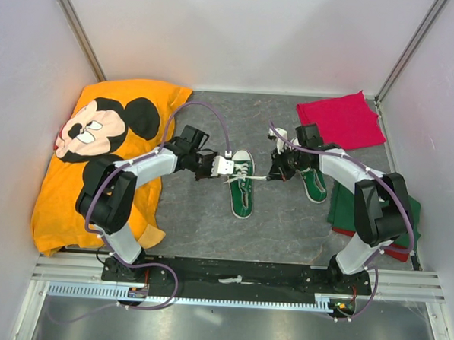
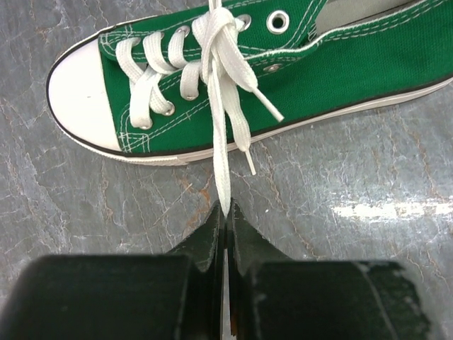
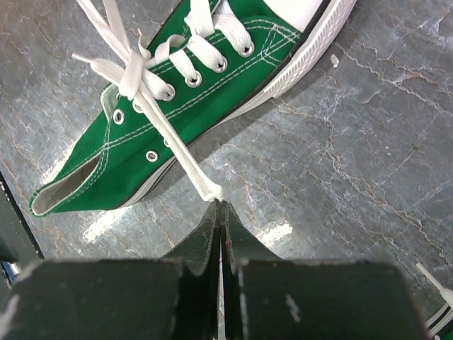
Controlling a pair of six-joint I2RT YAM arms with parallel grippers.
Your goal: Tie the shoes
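Note:
One green sneaker with white laces and a white toe cap lies mid-table; it also shows in the left wrist view and the right wrist view. My left gripper is shut on a white lace pulled out to the shoe's left. My right gripper is shut on the other lace, pulled out to the right. The laces cross in a knot over the eyelets. The second green sneaker lies under my right arm, partly hidden.
An orange cartoon-mouse shirt covers the left side. A red cloth lies at the back right. A folded green cloth with red beneath lies at the right edge. White walls enclose the table.

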